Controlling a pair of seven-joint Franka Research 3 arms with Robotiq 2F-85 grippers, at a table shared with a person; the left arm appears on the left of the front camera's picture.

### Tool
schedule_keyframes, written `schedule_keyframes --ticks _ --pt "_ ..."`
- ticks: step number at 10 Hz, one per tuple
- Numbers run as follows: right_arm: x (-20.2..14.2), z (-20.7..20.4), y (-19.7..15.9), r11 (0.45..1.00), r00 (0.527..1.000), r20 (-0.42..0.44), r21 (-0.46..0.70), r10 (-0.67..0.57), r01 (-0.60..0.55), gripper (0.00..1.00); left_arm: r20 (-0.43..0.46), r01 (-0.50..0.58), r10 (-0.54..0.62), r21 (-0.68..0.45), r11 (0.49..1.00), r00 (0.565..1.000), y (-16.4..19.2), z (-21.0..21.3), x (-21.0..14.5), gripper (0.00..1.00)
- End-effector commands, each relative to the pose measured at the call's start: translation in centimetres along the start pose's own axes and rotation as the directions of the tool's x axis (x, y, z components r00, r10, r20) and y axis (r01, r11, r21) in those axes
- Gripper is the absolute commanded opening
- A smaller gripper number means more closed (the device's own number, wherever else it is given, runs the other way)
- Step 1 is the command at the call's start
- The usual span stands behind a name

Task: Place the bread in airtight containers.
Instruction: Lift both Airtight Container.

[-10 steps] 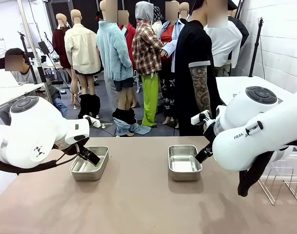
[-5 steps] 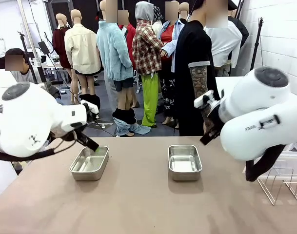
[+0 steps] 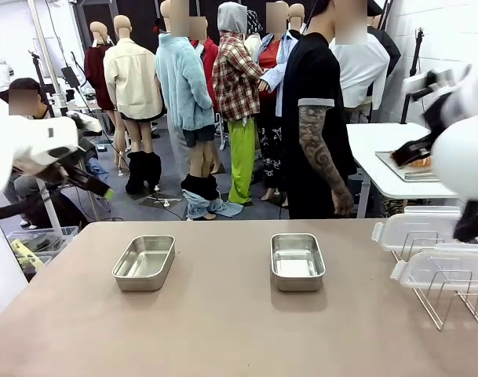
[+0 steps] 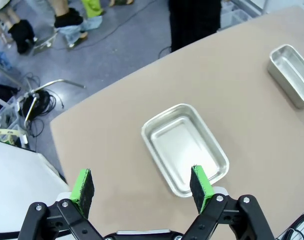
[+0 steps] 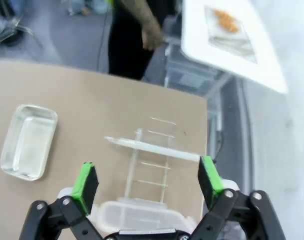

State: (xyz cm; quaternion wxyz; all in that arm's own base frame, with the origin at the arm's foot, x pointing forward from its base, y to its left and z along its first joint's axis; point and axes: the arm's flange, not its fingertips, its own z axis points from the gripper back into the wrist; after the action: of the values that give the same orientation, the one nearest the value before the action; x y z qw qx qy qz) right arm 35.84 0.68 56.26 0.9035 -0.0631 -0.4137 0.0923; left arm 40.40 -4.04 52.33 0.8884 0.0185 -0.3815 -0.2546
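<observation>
Your left fingers (image 4: 83,186) and right fingers (image 5: 85,182) both stand wide, holding nothing. The golden-orange bread rolls (image 5: 224,20) lie on a white side table (image 5: 201,50) far ahead of the right fingers, beyond the beige counter's (image 5: 117,100) edge, so the right arm (image 3: 466,153) is nearer; their long axis is too blurred to tell. The shallow stainless-steel tins (image 3: 144,263) sit empty.
</observation>
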Motion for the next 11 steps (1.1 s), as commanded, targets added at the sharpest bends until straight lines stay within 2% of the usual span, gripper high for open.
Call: schedule_keyframes --ticks 1,2,4,5,6,7,11 --pt "-6.0 -1.1 -4.9 0.981 0.979 -0.072 -0.028 -0.192 0.191 1.00 -0.012 -0.032 0.031 -0.015 0.999 0.999 3.5 0.5 -1.0 1.00" --pt "-7.5 -1.6 -8.0 0.961 0.957 -0.091 -0.022 -0.275 0.274 1.00 -0.022 -0.045 0.045 -0.006 0.999 0.999 5.0 0.9 -1.6 1.00" --pt "-10.8 -1.9 -12.6 0.902 0.891 -0.145 -0.099 -0.431 0.420 1.00 -0.032 -0.069 0.068 -0.042 0.997 0.997 7.4 1.1 -3.3 1.00" --pt "-11.6 -2.5 -13.7 0.895 0.879 -0.170 -0.082 -0.446 0.438 1.00 -0.030 -0.063 0.062 -0.047 0.997 0.998 7.5 0.7 -3.7 1.00" --pt "-11.7 -2.9 -13.1 0.885 0.864 -0.199 -0.153 -0.464 0.440 1.00 -0.027 -0.081 0.081 0.002 0.997 0.996 6.6 1.0 -3.1 1.00" --pt "-8.7 -2.0 -15.7 0.904 0.890 -0.157 -0.095 -0.428 0.418 1.00 -0.027 -0.081 0.081 0.002 0.997 0.996 6.6 1.0 -3.1 1.00" --pt "-8.7 -2.0 -15.7 0.904 0.890 -0.157 -0.095 -0.428 0.418 1.00 -0.027 -0.081 0.081 0.002 0.997 0.996 6.6 1.0 -3.1 1.00"
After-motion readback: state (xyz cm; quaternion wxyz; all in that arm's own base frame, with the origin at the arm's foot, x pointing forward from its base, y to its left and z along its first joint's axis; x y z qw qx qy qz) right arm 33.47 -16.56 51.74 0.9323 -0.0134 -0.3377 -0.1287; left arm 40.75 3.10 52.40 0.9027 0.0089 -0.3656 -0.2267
